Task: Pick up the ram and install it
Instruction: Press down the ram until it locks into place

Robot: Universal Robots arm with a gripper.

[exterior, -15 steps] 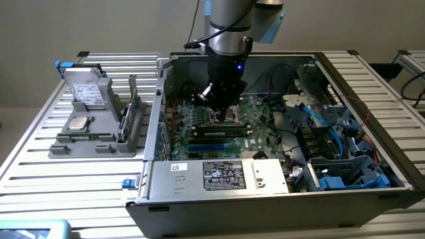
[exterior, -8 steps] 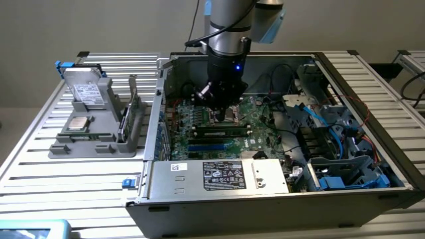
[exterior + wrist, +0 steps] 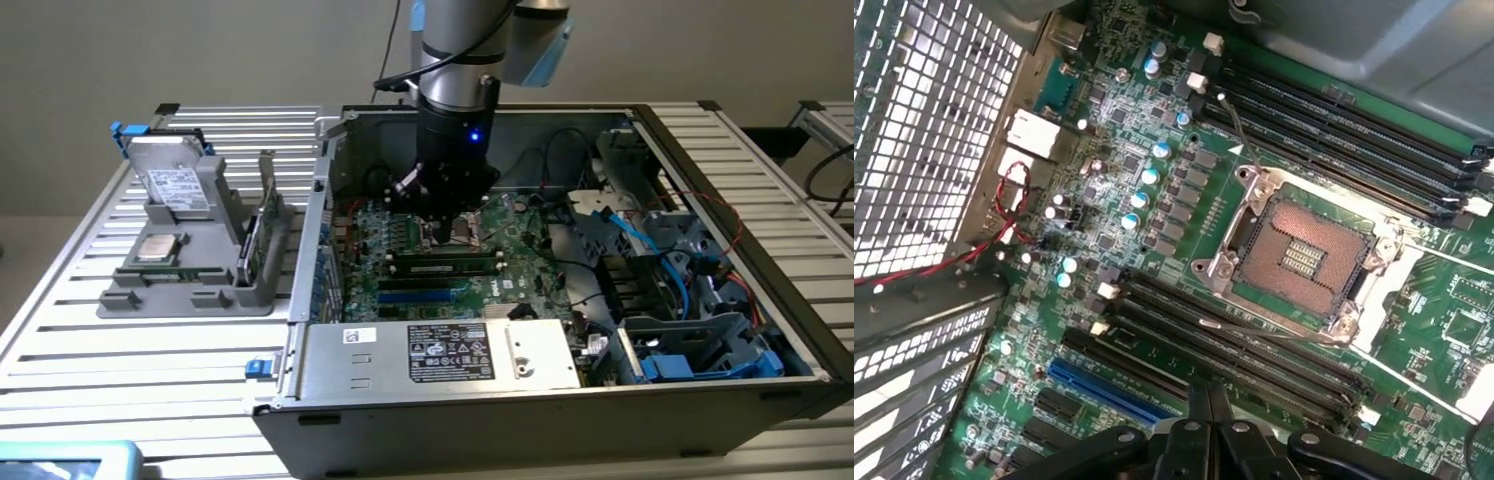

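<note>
My gripper (image 3: 443,226) hangs inside the open computer case (image 3: 400,420), low over the green motherboard (image 3: 521,222). Its fingers (image 3: 1206,415) are pressed together with nothing between them. Just in front of it, a long narrow green and dark stick, the ram (image 3: 447,267), looks seated in a memory slot, apart from the fingers. In the wrist view the empty processor socket (image 3: 1304,255) lies between two banks of dark memory slots (image 3: 1344,135); I cannot tell the ram apart from the slots there.
On the exterior view's left, a grey holder (image 3: 160,295) carries a hard drive (image 3: 174,185), a square silver chip (image 3: 160,247) and an upright green card (image 3: 275,225). The power supply (image 3: 447,352) lies at the case front. Cables and drive cages (image 3: 681,330) crowd the case's right side.
</note>
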